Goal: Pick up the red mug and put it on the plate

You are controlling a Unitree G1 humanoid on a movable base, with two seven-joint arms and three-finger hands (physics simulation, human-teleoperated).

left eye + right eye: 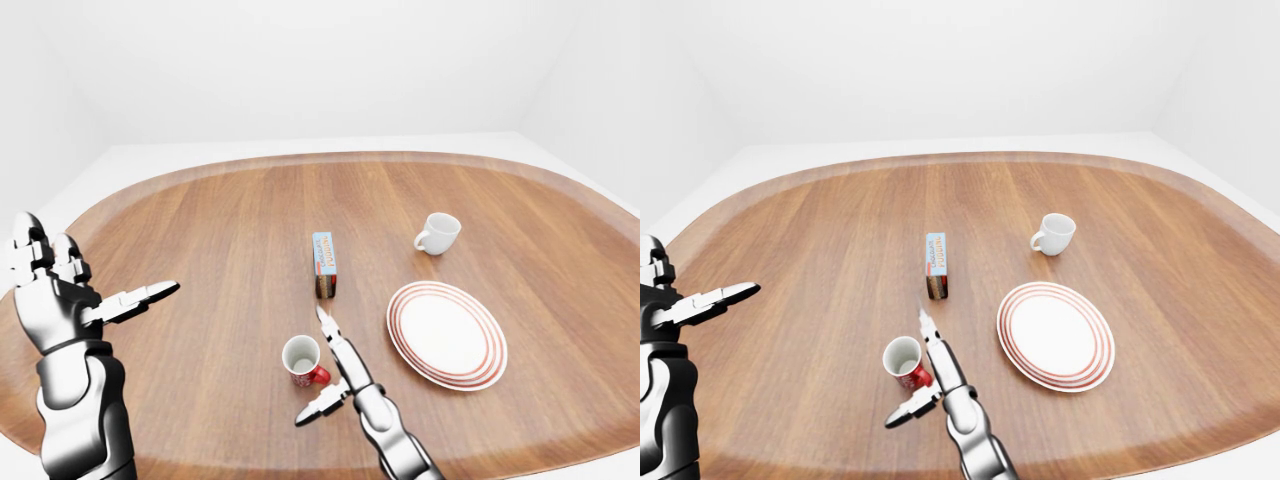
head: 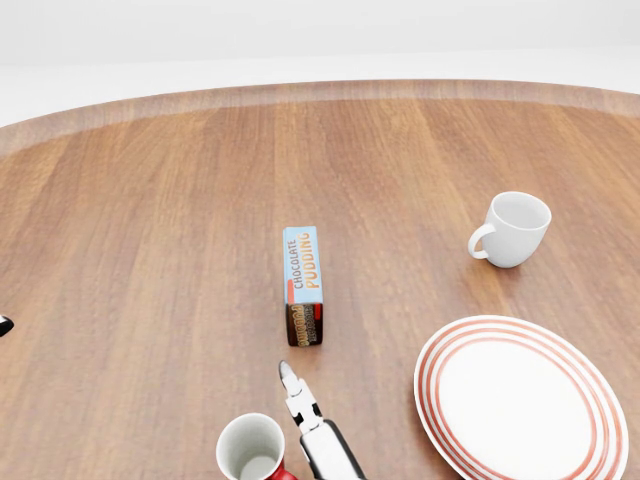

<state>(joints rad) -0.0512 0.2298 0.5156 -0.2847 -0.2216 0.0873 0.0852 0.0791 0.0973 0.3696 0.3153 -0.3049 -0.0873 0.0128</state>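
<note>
The red mug (image 1: 301, 360), white inside, stands upright near the table's bottom edge, its handle pointing right. My right hand (image 1: 322, 372) is open right beside that handle. Its long fingers (image 2: 298, 395) point up along the mug's right side, and the thumb reaches below the mug. Whether it touches the mug I cannot tell. The white plate (image 1: 446, 332) with red rings lies flat to the right of the mug, nothing on it. My left hand (image 1: 90, 290) is open and held up at the far left, well away from the mug.
A chocolate pudding box (image 1: 324, 265) stands just above the mug and my right fingertips. A white mug (image 1: 438, 232) sits above the plate. The oval wooden table (image 1: 200, 220) ends in a curved edge close below the mug.
</note>
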